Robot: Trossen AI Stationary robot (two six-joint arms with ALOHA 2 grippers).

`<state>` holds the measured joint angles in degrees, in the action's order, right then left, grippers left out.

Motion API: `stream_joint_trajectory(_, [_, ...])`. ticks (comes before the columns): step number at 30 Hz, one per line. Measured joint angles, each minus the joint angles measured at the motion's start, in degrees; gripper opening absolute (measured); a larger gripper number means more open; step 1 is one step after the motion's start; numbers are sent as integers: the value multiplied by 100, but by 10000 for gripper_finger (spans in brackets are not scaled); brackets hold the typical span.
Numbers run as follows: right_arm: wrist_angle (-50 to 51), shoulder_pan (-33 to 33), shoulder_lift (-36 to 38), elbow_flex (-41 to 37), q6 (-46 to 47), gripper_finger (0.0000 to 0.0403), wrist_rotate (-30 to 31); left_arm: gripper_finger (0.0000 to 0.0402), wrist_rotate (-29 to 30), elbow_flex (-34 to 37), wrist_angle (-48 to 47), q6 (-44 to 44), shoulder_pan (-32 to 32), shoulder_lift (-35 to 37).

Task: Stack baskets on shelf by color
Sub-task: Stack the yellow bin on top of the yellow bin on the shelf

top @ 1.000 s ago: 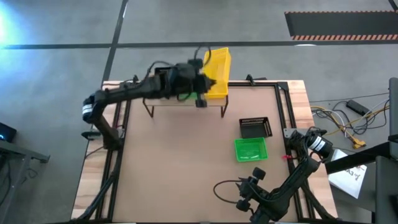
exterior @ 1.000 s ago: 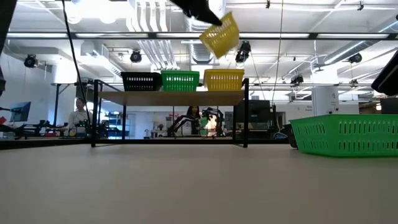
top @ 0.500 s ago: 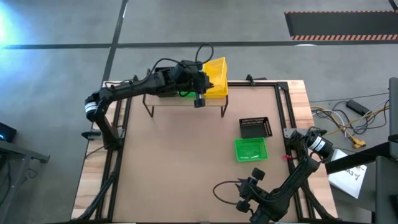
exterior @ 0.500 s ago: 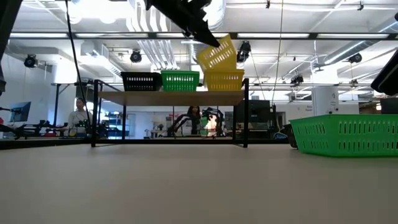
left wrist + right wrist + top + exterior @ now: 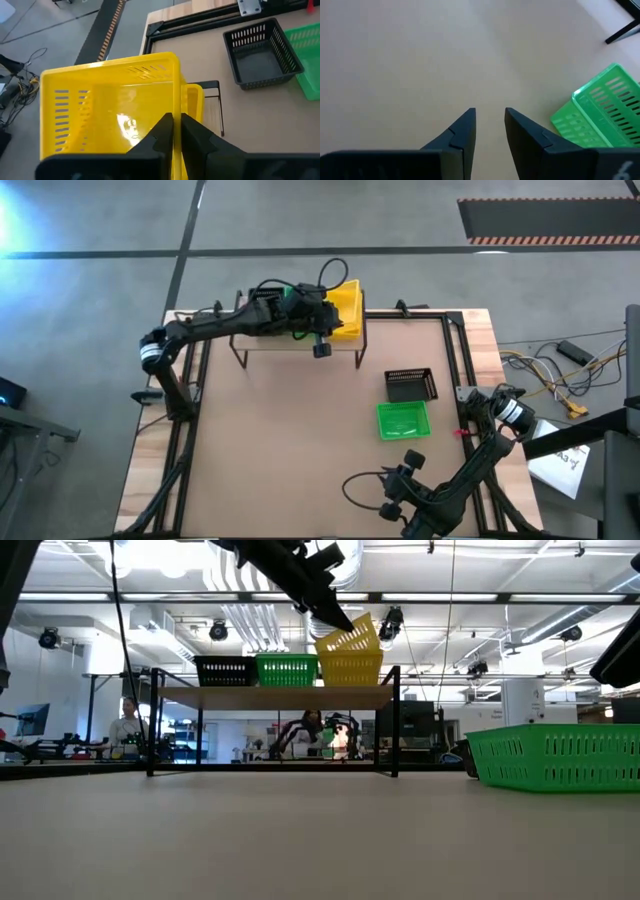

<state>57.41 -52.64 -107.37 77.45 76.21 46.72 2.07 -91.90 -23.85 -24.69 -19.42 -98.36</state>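
The held yellow basket (image 5: 107, 107) hung tilted over the shelf's (image 5: 270, 697) right end, partly sunk into another yellow basket (image 5: 357, 670) there. The left end effector (image 5: 173, 131) was pinched tight on its near wall. On the shelf, a green basket (image 5: 286, 669) sat beside a black one (image 5: 226, 671); the arm hid much of them from above. On open desk (image 5: 290, 440), a loose black basket (image 5: 411, 384) and green basket (image 5: 402, 420) lay just beside each other. The right end effector (image 5: 489, 127) hovered slightly spread near the front edge.

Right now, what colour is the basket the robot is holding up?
Yellow. The left pincer holds the basket; the left wrist view shows it best.
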Motion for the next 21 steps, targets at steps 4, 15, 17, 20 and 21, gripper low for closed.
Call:
stream_joint_trajectory(4, [-15, 0, 0, 0, -61, 92, -2, 47, 0, 0, -24, 12, 0, -56])
stream_joint_trajectory(15, [-96, 0, 0, 0, -125, 81, -4, 127, 397, -353, -446, 33, 127, 258])
stream_joint_trajectory(17, [-96, 0, 0, 0, -137, 83, -4, 127, 419, -356, -481, 33, 156, 404])
stream_joint_trajectory(20, [-96, 0, 0, 0, -192, 86, -2, 123, 266, -292, -512, 39, 164, 405])
stream_joint_trajectory(21, [-94, 0, 0, 0, -195, 86, 0, 121, 258, -224, -487, 40, 164, 382])
